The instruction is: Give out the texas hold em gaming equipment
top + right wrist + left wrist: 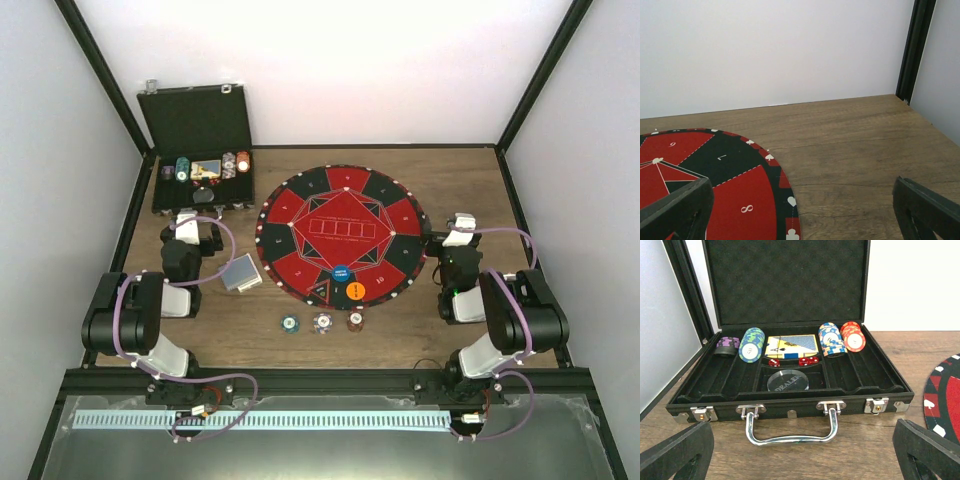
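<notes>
A grey-blue deck of playing cards (241, 272) lies on the table left of the round red-and-black mat (340, 235). A blue disc (341, 272) and an orange disc (356, 291) rest on the mat's near edge. Three striped poker chips (321, 322) sit in a row in front of the mat. My left gripper (197, 222) is open and empty, facing the open black case (790, 407), which holds chip stacks (752, 344), a card pack (791, 346), red dice and a clear dealer button (787, 381). My right gripper (462, 222) is open and empty beside the mat's right edge (715, 190).
The case's lid stands upright against the back left corner. Its chrome handle (790, 432) lies on the wood just ahead of my left fingers (675, 455). Black frame posts and white walls bound the table. Bare wood (865, 150) lies right of the mat.
</notes>
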